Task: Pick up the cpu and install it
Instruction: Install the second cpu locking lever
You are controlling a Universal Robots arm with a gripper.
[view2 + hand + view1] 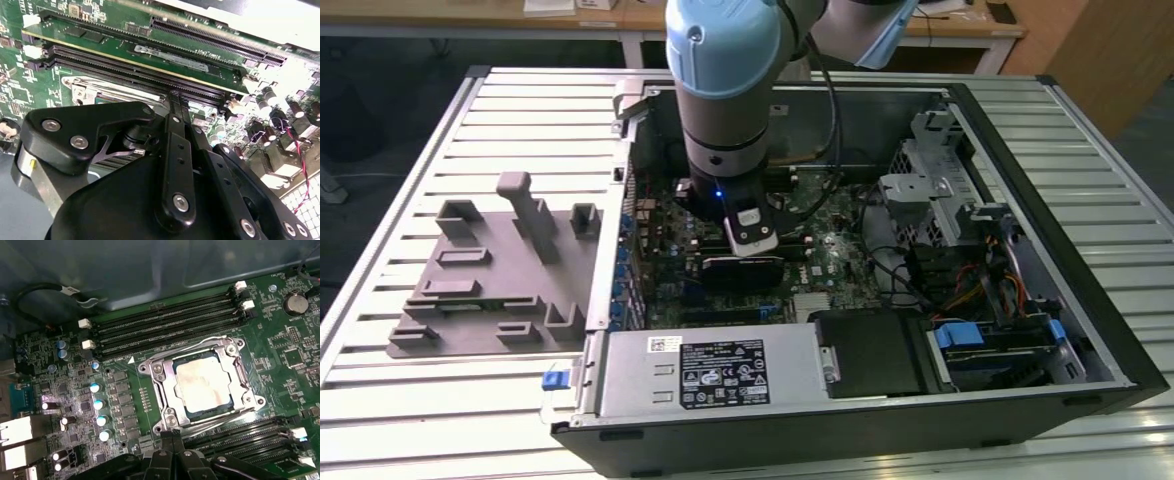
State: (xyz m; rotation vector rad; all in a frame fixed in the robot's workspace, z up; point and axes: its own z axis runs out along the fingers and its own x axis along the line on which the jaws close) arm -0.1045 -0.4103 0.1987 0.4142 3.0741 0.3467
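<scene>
We find the exterior view evenly lit from overhead, with daylight brightening the slatted table (400, 420) along its edges; the computer case (1067, 330) interior falls into shadow beneath the arm (727, 90). In the first wrist view, glare washes the cpu (202, 385) lid to a pale sheen, and the upper case wall reads dim and soft. In the second wrist view, the gripper (172, 100) linkage is near, dark and slightly blurred, while a strip beyond the motherboard (165, 37) is blown out white.
</scene>
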